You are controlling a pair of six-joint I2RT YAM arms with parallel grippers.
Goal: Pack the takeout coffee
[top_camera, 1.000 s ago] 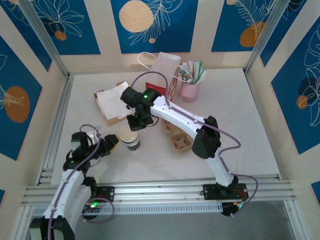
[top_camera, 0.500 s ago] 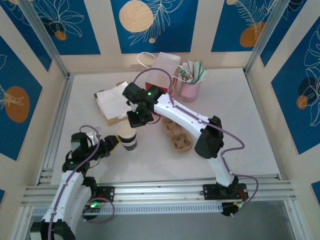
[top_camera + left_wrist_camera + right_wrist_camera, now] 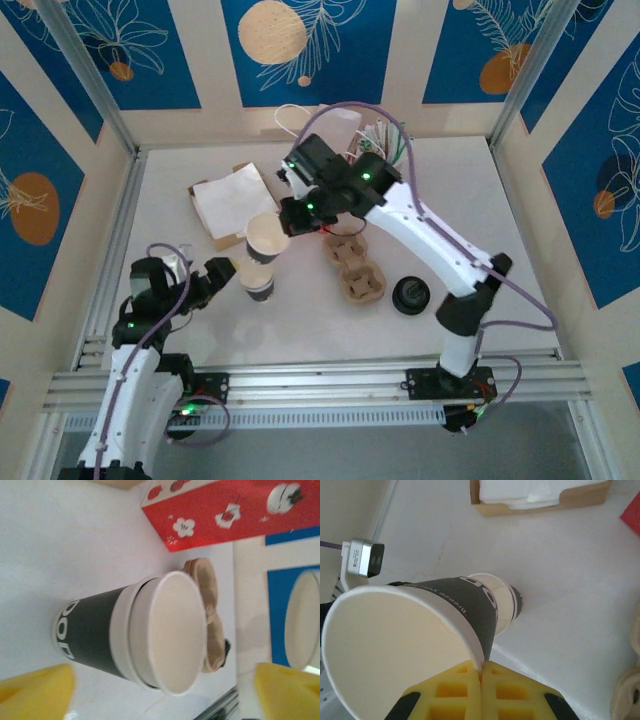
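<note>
The right arm, reaching lower half a second ago, now arches higher with its right gripper [image 3: 481, 672] pinching the rim of the paper cup [image 3: 267, 237], tilted above the other cup [image 3: 257, 284], which stands just before the spread-fingered left gripper [image 3: 220, 272].

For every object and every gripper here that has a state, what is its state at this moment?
takeout coffee cup: held in the air, empty, no lid.
right gripper: shut on the rim of the takeout coffee cup.
nested cups: standing upright, uncovered, not gripped.
left gripper: open, holding nothing.
black lid: lying loose, on no cup.
cup carrier: lying flat, empty.
</note>
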